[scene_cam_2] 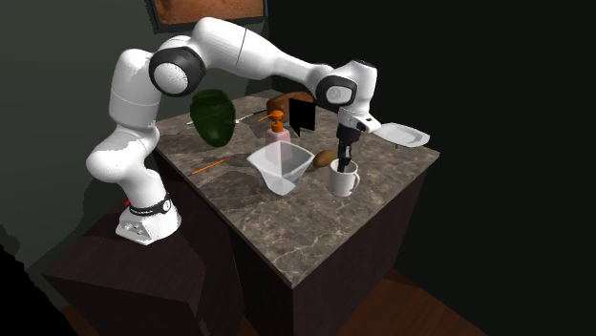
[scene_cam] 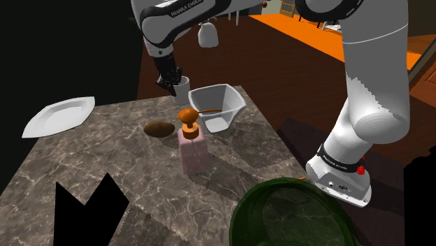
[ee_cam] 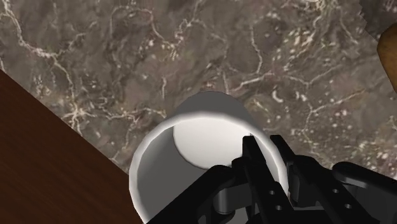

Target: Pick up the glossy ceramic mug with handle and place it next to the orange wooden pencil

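A white mug point(scene_cam: 183, 90) with a handle stands near the far edge of the marble table point(scene_cam: 105, 164). My black gripper point(scene_cam: 170, 82) comes down onto its rim. In the wrist view one finger point(ee_cam: 253, 156) is inside the mug point(ee_cam: 191, 137) and the other outside, so the gripper point(ee_cam: 267, 154) is shut on the mug's wall. In the second exterior view the gripper point(scene_cam_2: 346, 156) stands upright over the mug point(scene_cam_2: 343, 178), close to the middle of the table's edge. The orange pencil point(scene_cam_2: 208, 166) lies on the table's other side, by the arm's stand.
Beside the mug sit a white angular bowl point(scene_cam: 218, 105), a pink soap dispenser point(scene_cam: 192, 147) with an orange pump and a brown oval thing point(scene_cam: 159, 128). A white plate point(scene_cam: 59, 115) lies at one corner. A dark green vessel point(scene_cam: 293, 213) stands near the arm's base, and a black shape point(scene_cam: 87, 210) is on the table.
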Tool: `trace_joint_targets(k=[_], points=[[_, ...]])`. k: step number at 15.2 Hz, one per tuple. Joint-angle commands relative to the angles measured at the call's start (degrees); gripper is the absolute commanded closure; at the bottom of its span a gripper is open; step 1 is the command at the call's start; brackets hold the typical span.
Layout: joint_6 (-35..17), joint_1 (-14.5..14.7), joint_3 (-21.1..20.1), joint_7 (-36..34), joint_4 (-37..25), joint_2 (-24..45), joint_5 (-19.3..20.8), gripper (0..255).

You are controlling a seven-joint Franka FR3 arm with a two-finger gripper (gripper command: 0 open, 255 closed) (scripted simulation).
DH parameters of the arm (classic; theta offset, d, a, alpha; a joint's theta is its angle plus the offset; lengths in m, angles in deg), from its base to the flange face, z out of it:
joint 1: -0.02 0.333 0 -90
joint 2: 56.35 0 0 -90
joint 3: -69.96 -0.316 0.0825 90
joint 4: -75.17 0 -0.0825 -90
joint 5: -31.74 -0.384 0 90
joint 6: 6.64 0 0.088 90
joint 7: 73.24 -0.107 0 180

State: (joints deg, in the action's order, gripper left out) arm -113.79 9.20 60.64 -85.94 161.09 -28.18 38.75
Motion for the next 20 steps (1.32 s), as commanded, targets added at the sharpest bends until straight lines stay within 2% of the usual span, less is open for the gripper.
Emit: trace_joint_targets(k=[1,20], points=[[1.30,0.07,-0.08,0.02,-0.80,-0.51,-0.10,255],[15.21,0.55,-0.33,0.90,-13.41,-1.87,-0.54,255]])
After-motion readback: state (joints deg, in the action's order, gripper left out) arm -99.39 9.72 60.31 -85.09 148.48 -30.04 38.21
